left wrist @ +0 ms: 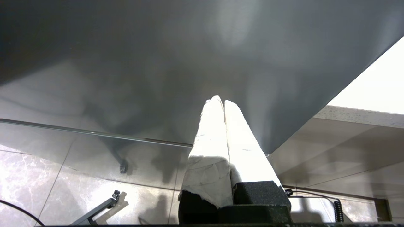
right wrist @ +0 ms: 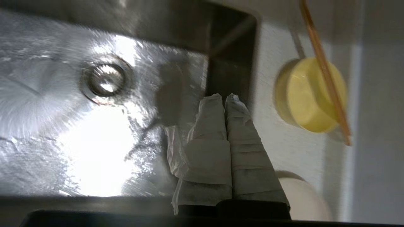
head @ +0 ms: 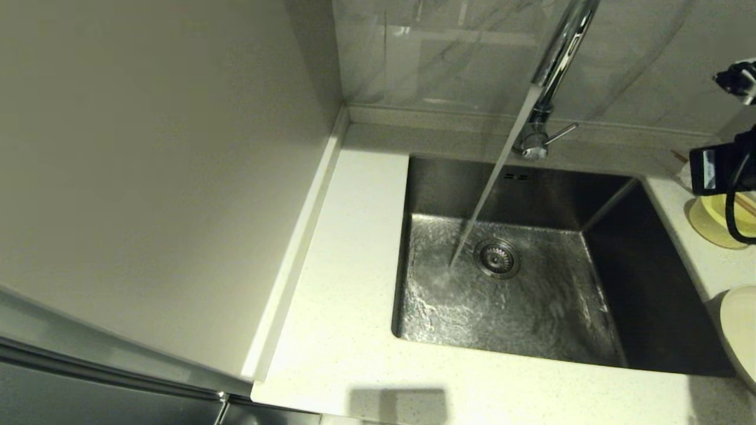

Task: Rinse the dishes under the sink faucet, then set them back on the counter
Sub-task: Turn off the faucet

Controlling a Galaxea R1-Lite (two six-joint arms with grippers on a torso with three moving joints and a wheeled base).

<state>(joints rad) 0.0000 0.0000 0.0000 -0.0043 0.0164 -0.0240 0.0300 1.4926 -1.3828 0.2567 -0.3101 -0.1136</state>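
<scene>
We are looking down on a square, deep, brushed stainless steel sink (head: 590,195) set into an off-white, finely speckled stone counter (head: 348,283). Behind the basin a tall shiny chrome gooseneck faucet (head: 552,65) with a thin side lever is running: a slanting stream of water (head: 490,177) is striking the basin floor just beside the round metal drain strainer (head: 498,258) and spreading in ripples across the steel. On the counter to the right of the sink a small pale yellow-green round bowl (head: 711,227) is sitting, with a pair of thin brown wooden chopsticks (right wrist: 325,72) lying across its rim; nearer the front edge, a larger cream-white round plate (head: 741,330) is resting, partly cut off by the frame. We are seeing the right arm at the far right edge of the head view, above the bowl. Its right gripper (right wrist: 224,98), with fingers wrapped in pale tape, is hanging over the sink's right edge with the two tips pressed together and nothing between them. The left gripper (left wrist: 220,101) is parked above counter level in front of a dark cabinet panel (left wrist: 157,63), above a glossy marbled floor (left wrist: 38,179), its taped fingers likewise meeting at the tips and holding nothing.
</scene>
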